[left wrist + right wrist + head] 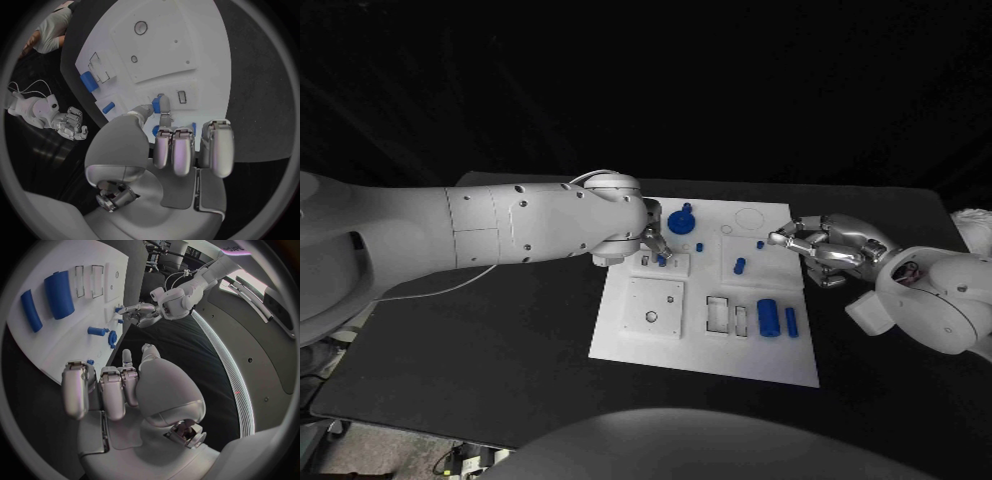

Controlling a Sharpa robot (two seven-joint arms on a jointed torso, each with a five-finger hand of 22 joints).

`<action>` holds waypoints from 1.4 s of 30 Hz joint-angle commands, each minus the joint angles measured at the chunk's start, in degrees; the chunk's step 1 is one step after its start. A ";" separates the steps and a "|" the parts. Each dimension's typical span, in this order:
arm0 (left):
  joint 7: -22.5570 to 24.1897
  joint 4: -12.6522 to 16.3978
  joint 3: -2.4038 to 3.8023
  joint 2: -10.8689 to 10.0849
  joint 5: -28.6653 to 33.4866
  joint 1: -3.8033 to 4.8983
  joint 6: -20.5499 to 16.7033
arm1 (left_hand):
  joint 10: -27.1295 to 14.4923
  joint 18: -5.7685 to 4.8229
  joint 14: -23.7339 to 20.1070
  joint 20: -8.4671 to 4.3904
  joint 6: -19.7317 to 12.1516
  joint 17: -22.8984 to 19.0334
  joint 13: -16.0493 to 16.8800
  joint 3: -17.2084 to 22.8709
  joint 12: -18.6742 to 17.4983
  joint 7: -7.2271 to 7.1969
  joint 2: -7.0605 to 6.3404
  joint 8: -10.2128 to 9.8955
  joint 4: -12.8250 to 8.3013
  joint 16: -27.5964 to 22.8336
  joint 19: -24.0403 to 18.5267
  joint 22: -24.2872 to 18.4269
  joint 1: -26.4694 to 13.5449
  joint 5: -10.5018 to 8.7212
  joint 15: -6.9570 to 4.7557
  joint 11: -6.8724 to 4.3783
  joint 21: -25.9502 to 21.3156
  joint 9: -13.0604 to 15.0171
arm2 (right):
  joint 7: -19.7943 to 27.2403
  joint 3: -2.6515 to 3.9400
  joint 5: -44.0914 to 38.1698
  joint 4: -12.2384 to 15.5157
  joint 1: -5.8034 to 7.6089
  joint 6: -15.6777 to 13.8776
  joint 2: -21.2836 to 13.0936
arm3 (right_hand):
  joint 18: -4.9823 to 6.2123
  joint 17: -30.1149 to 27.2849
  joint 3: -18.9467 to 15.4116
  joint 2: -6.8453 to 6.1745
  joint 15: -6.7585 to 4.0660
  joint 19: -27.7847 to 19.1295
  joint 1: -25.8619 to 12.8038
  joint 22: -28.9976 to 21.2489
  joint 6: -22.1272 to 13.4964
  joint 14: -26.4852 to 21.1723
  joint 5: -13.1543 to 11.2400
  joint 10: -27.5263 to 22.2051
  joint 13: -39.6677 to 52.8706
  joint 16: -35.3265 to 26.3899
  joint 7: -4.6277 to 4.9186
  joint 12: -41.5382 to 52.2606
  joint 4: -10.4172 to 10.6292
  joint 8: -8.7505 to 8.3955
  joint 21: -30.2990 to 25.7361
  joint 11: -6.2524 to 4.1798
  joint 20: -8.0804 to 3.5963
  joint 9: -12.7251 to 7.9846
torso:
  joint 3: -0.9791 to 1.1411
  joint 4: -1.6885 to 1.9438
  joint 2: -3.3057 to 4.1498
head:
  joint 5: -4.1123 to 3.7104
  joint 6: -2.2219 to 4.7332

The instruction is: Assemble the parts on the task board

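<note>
The white task board [707, 345] lies mid-table. My left hand [653, 245] hovers over its upper left part and pinches a small blue part [160, 104] between thumb and a fingertip, just above the board [206, 45] and beside a small rectangular slot [182, 96]. My right hand [819, 245] sits at the board's right edge with its fingers [100, 390] curled in and nothing in them. A tiny blue part [760, 243] stands just off its fingertips. A blue round knob [681, 220] sits behind the left hand, and a blue peg [738, 265] stands mid-board.
A large blue cylinder [767, 316] and a slim blue piece [792, 320] lie at the board's near right, next to two rectangular slots [728, 315]. A raised white square block [653, 305] fills the near left. Black table surrounds the board.
</note>
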 commanded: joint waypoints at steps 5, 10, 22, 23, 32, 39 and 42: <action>-8.96 -0.03 0.02 0.29 0.63 -0.02 -0.24 | 6.06 0.69 5.92 -0.56 -0.12 15.09 15.10 0.41 0.13 -0.09 0.20 0.25 -0.09 0.14 2.15 11.49 -0.51 -0.20 -0.27 -0.28 -0.44 0.06 | 0.28 -0.01 -0.18 -0.01 -0.16 0.82 -0.06 | -0.17 14.20 0.37 -0.01 -0.10 -0.40 0.66 11.30 0.17 5.10 0.35 8.76 3.67 0.02 0.16 -0.37 0.06 0.19 -0.25 -2.21 -0.09 0.08 | 0.02 -0.04 0.00 | 0.16 0.01; -9.00 0.02 0.02 0.31 0.67 -0.02 0.07 | 6.06 0.72 5.92 -0.56 -0.13 15.09 15.10 0.46 0.13 -0.10 0.21 0.25 -0.07 0.14 2.09 11.43 -0.52 -0.21 -0.27 -0.28 -0.53 0.09 | 0.27 -0.01 -0.18 -0.02 -0.19 0.82 -0.04 | -0.17 14.20 0.37 -0.01 -0.10 -0.40 0.66 11.30 0.17 5.10 0.35 8.76 3.67 0.02 0.16 -0.37 0.06 0.19 -0.25 -2.21 -0.09 0.08 | 0.04 -0.02 -0.01 | 0.19 0.01; -9.00 -0.23 0.02 0.41 0.69 -0.24 0.42 | 6.06 0.83 5.92 -0.57 -0.26 15.09 15.10 0.76 0.13 -0.10 0.15 0.22 -0.07 0.14 1.83 11.16 -0.56 -0.28 -0.28 -0.28 -0.96 0.24 | 0.24 -0.01 -0.18 -0.05 -0.23 0.85 -0.14 | -0.14 14.15 0.46 -0.01 -0.08 -0.51 0.79 11.26 0.14 5.07 0.43 8.76 3.67 0.01 0.19 -0.37 0.09 0.18 -0.36 -2.18 -0.07 0.07 | 0.02 0.01 -0.01 | 0.18 0.01; -9.00 -0.25 0.02 0.41 0.69 -0.25 0.44 | 6.06 0.83 5.92 -0.57 -0.26 15.09 15.10 0.76 0.13 -0.10 0.15 0.22 -0.07 0.14 1.83 11.16 -0.56 -0.28 -0.28 -0.28 -0.96 0.24 | 0.23 -0.01 -0.18 -0.06 -0.24 0.85 -0.15 | -0.14 14.15 0.46 -0.01 -0.08 -0.51 0.79 11.26 0.14 5.07 0.43 8.76 3.67 0.01 0.19 -0.37 0.09 0.18 -0.36 -2.18 -0.07 0.07 | 0.02 0.00 -0.01 | 0.19 0.01; -9.02 -0.24 0.02 0.25 0.69 -0.30 0.75 | 6.06 0.88 5.92 -0.57 -0.32 15.09 15.10 0.91 0.13 -0.09 0.12 0.21 -0.09 0.14 1.73 11.06 -0.55 -0.30 -0.28 -0.28 -1.12 0.31 | 0.09 -0.01 -0.18 -0.06 -0.28 0.95 -0.13 | -0.14 14.15 0.46 -0.01 -0.08 -0.51 0.79 11.26 0.14 5.07 0.43 8.76 3.67 0.01 0.19 -0.37 0.09 0.18 -0.36 -2.18 -0.07 0.07 | 0.00 0.02 0.00 | 0.32 0.01; -9.03 -0.24 0.02 0.09 0.39 -0.30 0.97 | 6.06 0.95 5.92 -0.58 -0.42 15.09 15.10 1.14 0.13 -0.09 0.09 0.19 -0.16 0.14 1.57 10.89 -0.49 -0.32 -0.28 -0.27 -1.39 0.42 | 0.03 -0.01 -0.18 -0.03 -0.32 0.99 -0.19 | -0.14 14.15 0.46 -0.01 -0.08 -0.51 0.79 11.26 0.14 5.07 0.43 8.76 3.67 0.01 0.19 -0.37 0.09 0.18 -0.36 -2.18 -0.07 0.07 | -0.02 -0.02 0.00 | 0.38 0.01; -9.03 -0.24 0.02 0.09 0.33 -0.31 1.09 | 6.06 0.95 5.92 -0.58 -0.42 15.09 15.10 1.14 0.13 -0.09 0.09 0.19 -0.16 0.14 1.57 10.89 -0.49 -0.32 -0.28 -0.27 -1.39 0.42 | 0.00 -0.01 -0.18 -0.02 -0.34 1.01 -0.22 | -0.14 14.15 0.46 -0.01 -0.08 -0.51 0.79 11.26 0.14 5.07 0.43 8.76 3.67 0.01 0.19 -0.37 0.09 0.18 -0.36 -2.18 -0.07 0.07 | 0.02 0.01 0.01 | 0.42 0.01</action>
